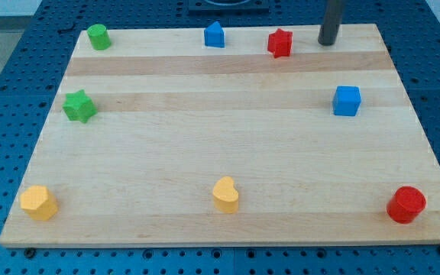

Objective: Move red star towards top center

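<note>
Premises: a laboratory or robotics test bench; a bare pale wooden table (pixel 228 153) rests on a blue metal plate (pixel 21 46) drilled with a regular grid of holes, as used for mounting equipment; small coloured test blocks lie spaced about the table; no household or office furnishings visible.

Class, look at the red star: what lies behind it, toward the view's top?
Behind the red star shows only a bare strip of the wooden board, then its edge. My tip stands at its right. Nothing is hidden.
</note>
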Robot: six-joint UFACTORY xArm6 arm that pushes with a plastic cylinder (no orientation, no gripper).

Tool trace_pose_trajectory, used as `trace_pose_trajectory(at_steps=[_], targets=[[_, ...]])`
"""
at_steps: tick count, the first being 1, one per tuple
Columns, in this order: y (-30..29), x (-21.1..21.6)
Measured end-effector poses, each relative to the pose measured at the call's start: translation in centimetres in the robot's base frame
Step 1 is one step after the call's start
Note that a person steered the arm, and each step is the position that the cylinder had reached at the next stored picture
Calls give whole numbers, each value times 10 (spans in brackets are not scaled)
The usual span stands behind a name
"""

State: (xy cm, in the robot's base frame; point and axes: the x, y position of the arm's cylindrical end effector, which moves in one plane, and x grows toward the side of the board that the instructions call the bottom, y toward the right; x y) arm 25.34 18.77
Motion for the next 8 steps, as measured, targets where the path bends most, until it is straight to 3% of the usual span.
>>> trace_pose_trajectory(at_steps=[2,3,8], targets=[[-74,21],[-96,6],[-110,-7]])
